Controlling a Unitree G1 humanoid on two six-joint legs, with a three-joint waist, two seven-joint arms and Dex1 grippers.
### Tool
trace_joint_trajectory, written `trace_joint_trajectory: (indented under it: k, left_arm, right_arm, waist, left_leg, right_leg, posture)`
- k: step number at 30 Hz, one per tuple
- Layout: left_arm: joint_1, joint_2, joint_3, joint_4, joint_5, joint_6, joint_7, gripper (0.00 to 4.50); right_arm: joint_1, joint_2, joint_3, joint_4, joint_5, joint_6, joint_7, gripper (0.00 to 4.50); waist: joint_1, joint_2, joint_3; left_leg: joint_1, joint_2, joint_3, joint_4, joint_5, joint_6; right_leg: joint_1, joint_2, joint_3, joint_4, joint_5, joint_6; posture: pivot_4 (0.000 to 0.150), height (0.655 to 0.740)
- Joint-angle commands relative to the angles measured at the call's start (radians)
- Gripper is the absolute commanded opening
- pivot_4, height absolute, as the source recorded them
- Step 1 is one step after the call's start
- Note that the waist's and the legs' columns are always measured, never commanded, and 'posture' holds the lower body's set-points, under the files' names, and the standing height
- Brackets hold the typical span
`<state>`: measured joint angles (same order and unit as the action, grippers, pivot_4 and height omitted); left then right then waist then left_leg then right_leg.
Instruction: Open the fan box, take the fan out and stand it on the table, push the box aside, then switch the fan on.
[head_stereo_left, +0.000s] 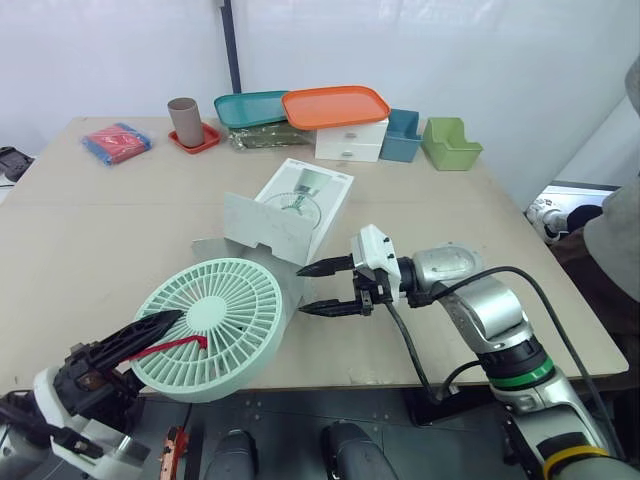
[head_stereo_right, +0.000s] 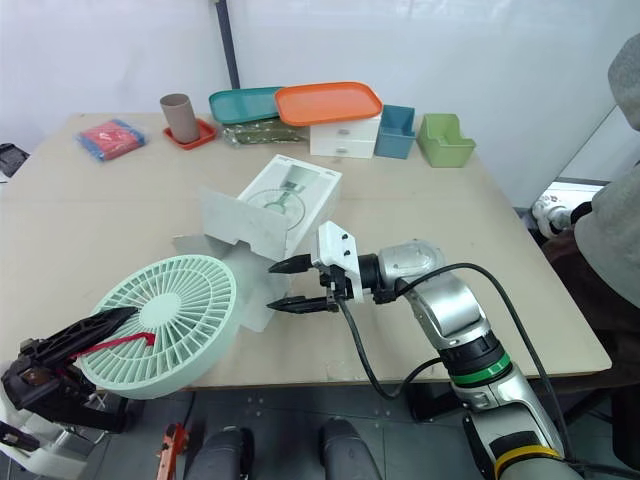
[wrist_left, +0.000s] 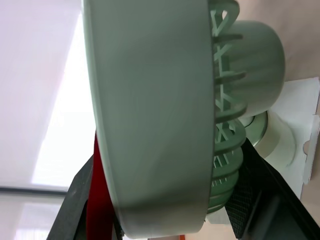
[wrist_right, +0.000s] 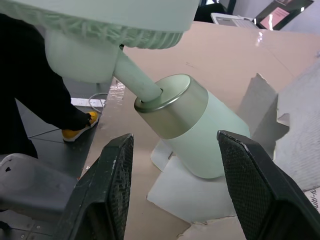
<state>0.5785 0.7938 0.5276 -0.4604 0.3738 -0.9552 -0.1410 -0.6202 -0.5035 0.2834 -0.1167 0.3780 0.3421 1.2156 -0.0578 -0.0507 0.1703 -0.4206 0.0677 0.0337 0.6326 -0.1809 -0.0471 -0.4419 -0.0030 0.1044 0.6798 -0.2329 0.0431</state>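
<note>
Clamping the fan in my left gripper at the desk's near edge, right gripper spread beside it.

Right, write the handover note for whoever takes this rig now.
The left pincer is shut on the fan, holding its head tilted over the near edge of the table.
The right pincer is open, facing the fan's base, not touching it.
The fan box lies open mid-table, flaps spread.
Done: box opened, fan drawn out.
Left: stand the fan up, push the box aside, switch on.
</note>
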Motion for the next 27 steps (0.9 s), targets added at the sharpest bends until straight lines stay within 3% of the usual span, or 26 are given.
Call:
trace_joint_trajectory:
  k: [1,13,23,27]
  left_arm:
    - [-0.009,-0.071,0.061,-0.081,-0.069,0.093,-0.016,1.97]
    - [-0.088,-0.24,0.123,-0.184,-0.141,0.374,-0.088,1.97]
    - [-0.179,-0.232,0.249,-0.147,-0.184,0.497,-0.113,1.97]
    - [-0.162,-0.24,0.276,-0.148,-0.193,0.531,-0.133,1.97]
  right_arm:
    - [-0.027,0.006,0.003,-0.001,-0.001,-0.024,0.026,2.72]
    - [-0.039,0.013,0.025,0.033,-0.022,-0.034,0.063,2.72]
    - [-0.058,0.03,0.006,0.048,-0.023,-0.033,0.055,2.72]
    - [-0.1,0.051,-0.058,0.025,0.057,0.017,0.043,2.72]
  waist:
    - [0.0,0.0,0.0]
    - [-0.002,0.0,0.0]
    - [-0.014,-0.001,0.0]
    - [-0.021,-0.001,0.0]
  left_leg:
    - [0.0,0.0,0.0,0.0,0.0,0.0]
    - [0.0,0.0,-0.001,0.0,0.0,0.0]
    - [0.0,0.0,-0.003,0.0,0.0,0.0]
    - [-0.001,0.0,-0.004,0.0,0.0,0.0]
  right_leg:
    - [0.0,0.0,0.0,0.0,0.0,0.0]
    - [0.0,0.001,0.0,0.0,0.0,0.0]
    - [0.0,0.002,0.0,0.0,0.0,0.0]
    - [0.0,0.002,0.0,0.0,-0.001,-0.001]
  posture:
    - [0.15,0.74]
    - [0.15,0.74]
    - [0.15,0.74]
    - [0.15,0.74]
